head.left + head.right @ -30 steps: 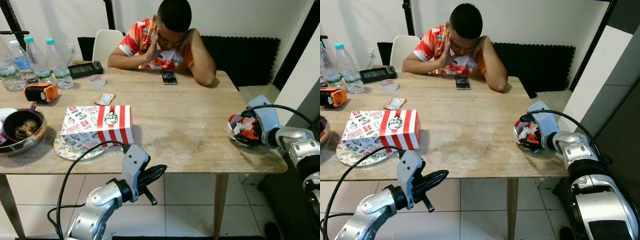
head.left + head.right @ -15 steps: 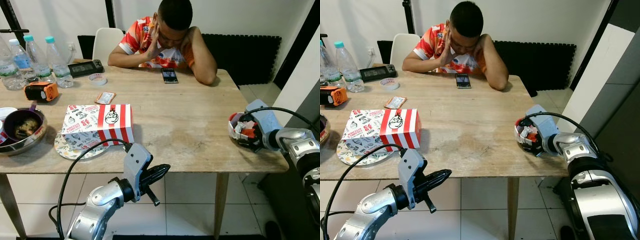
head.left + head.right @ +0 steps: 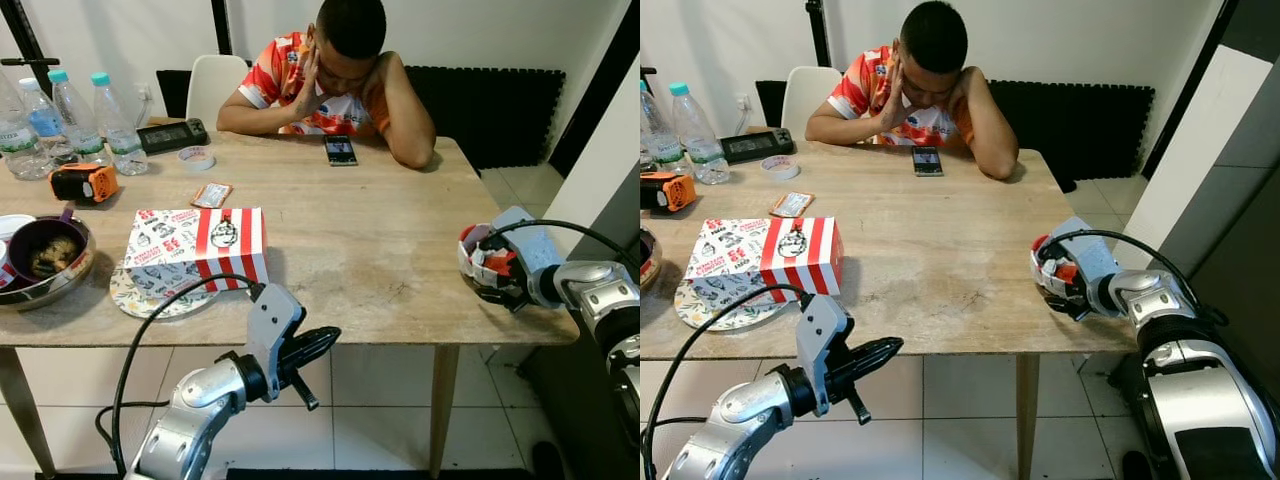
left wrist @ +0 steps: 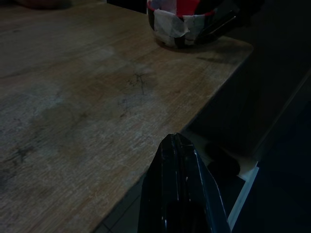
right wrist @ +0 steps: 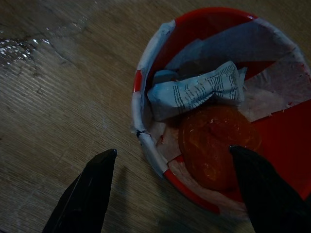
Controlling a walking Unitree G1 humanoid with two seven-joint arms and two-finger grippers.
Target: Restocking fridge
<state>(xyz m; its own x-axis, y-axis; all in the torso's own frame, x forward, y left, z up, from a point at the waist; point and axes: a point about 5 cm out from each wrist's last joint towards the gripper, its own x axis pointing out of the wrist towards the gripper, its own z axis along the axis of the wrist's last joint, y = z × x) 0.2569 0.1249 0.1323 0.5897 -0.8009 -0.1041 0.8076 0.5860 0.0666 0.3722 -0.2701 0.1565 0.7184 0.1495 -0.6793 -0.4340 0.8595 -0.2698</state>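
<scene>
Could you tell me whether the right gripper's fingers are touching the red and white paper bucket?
Cannot tell. In the right wrist view the right gripper straddles the bucket rim, fingers open, but contact isn't plain.

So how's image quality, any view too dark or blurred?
Both eye views are bright and sharp. Left wrist view is dim, the shut left gripper nearly black. Right wrist view is dark but readable: red-and-white paper bowl, glare patch on the wooden table.

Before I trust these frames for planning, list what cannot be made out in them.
- Red and white paper bowl: bottom partly hidden under a round orange-red item and a crumpled wrapper, right wrist view.
- Metal bowl: cut off by the frame edge, left eye view.
- Phone screen: too small to read.
- Left gripper: surroundings below the table too dark, left wrist view.
</scene>
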